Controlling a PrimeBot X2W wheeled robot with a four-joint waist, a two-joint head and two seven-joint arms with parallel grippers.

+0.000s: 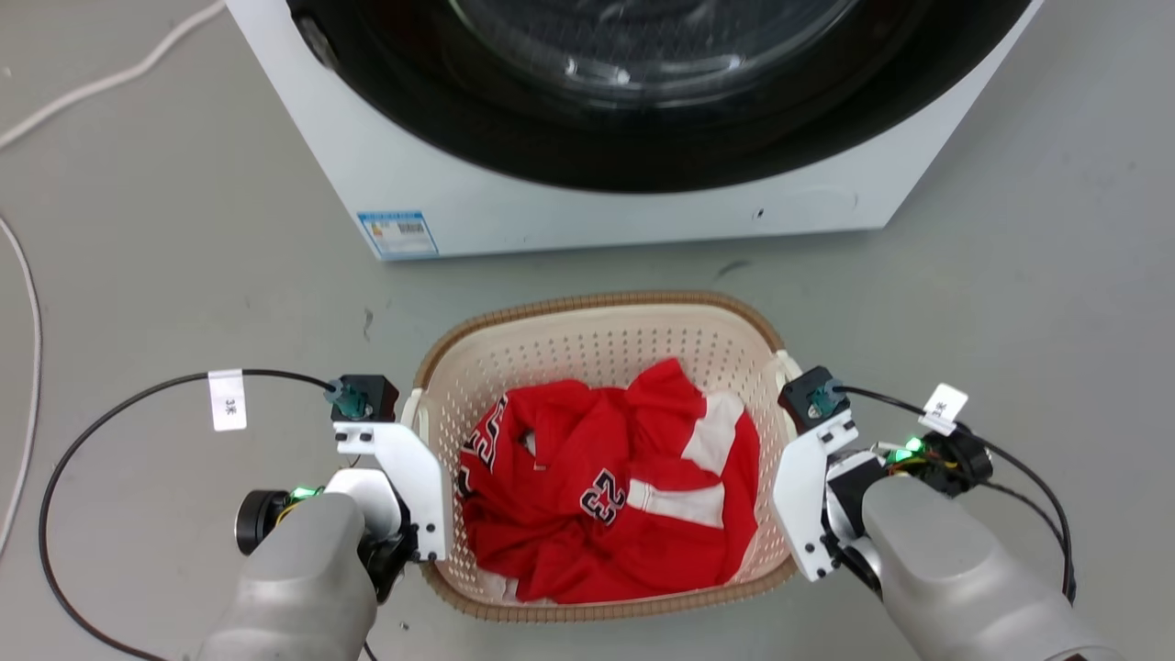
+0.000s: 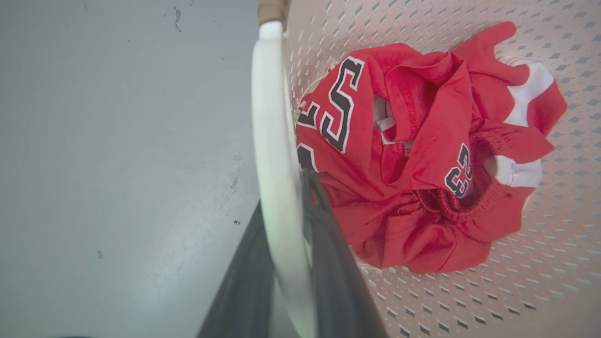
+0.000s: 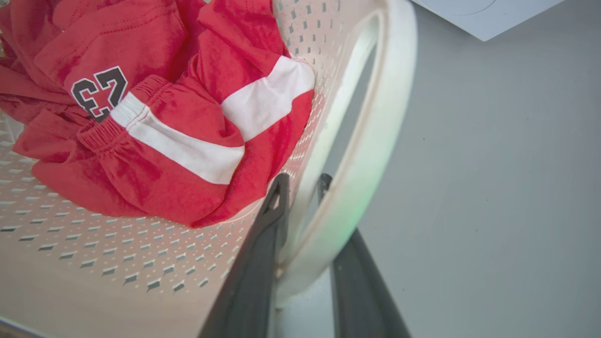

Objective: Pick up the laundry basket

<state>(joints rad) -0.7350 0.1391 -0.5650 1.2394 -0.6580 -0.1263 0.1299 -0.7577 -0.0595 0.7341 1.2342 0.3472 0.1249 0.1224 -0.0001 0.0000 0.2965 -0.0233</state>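
Note:
The laundry basket (image 1: 597, 301), cream, perforated and brown-rimmed, sits on the grey floor in front of me with a crumpled red jersey (image 1: 606, 477) inside. My left gripper (image 1: 418, 500) is at its left side. In the left wrist view the two dark fingers of the left gripper (image 2: 281, 192) press on either side of the white handle (image 2: 274, 141). My right gripper (image 1: 799, 509) is at the basket's right side. In the right wrist view the right gripper (image 3: 303, 180) is shut over the rim at the other handle (image 3: 375, 141), one finger inside the wall.
A big white washing machine (image 1: 587, 211) with a dark round door stands just beyond the basket; its corner (image 3: 469, 14) shows in the right wrist view. A white cord (image 1: 92, 84) and a thin cable (image 1: 35, 321) lie on the floor at the left.

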